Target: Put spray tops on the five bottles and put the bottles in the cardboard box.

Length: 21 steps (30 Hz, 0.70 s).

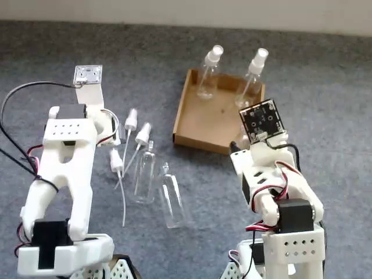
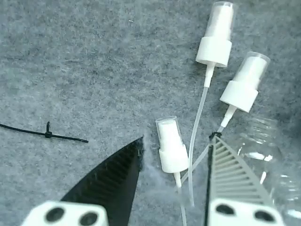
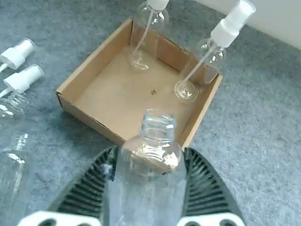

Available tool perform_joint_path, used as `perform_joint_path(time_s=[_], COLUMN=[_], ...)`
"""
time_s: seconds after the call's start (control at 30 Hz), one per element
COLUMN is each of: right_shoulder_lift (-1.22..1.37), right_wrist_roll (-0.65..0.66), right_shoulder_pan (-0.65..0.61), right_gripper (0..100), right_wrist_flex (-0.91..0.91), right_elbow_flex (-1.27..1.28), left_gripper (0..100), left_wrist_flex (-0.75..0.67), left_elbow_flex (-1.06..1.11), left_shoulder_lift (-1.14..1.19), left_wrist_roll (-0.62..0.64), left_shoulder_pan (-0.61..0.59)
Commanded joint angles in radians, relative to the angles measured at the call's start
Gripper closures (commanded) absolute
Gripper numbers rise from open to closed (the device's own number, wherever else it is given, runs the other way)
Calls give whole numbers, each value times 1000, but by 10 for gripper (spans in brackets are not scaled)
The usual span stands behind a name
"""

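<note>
My right gripper (image 3: 148, 162) is shut on a clear bottle (image 3: 150, 155) with an open neck and no top, held just short of the near wall of the cardboard box (image 3: 89, 117). Two bottles with spray tops (image 1: 208, 74) (image 1: 251, 78) stand at the box's far side (image 1: 189, 125). Two bare bottles (image 1: 145, 171) (image 1: 171, 200) lie on the carpet between the arms. Three loose spray tops (image 1: 131, 121) (image 1: 142, 133) (image 1: 116, 160) lie beside them. My left gripper (image 2: 178, 138) is open, low over the carpet, its fingers either side of one spray top (image 2: 171, 146).
Grey carpet covers the table. A black cable tie (image 2: 47, 135) lies on it beside the left gripper. The long dip tubes (image 2: 200, 122) of the other spray tops run between the fingers, one passing under the pale finger's tip. The floor of the box (image 3: 122, 94) between the standing bottles is bare.
</note>
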Motion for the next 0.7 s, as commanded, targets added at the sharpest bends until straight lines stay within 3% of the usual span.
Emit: perform_joint_path(time_s=[0.0,0.13,0.67], right_shoulder_lift=[-16,-16,-16], right_wrist_roll=[-9,-15,-14], right_shoulder_pan=[-24,-25,-88], right_gripper=[973,973,973], right_wrist_flex=[21,48,47], right_elbow_flex=[2,28,30], left_gripper=[788,826,832], left_wrist_flex=[-100,-193,-308], left_elbow_flex=[42,117,220], left_shoulder_lift=[28,33,38], left_wrist_roll=[26,57,55], left_shoulder_pan=[15,-4,-5])
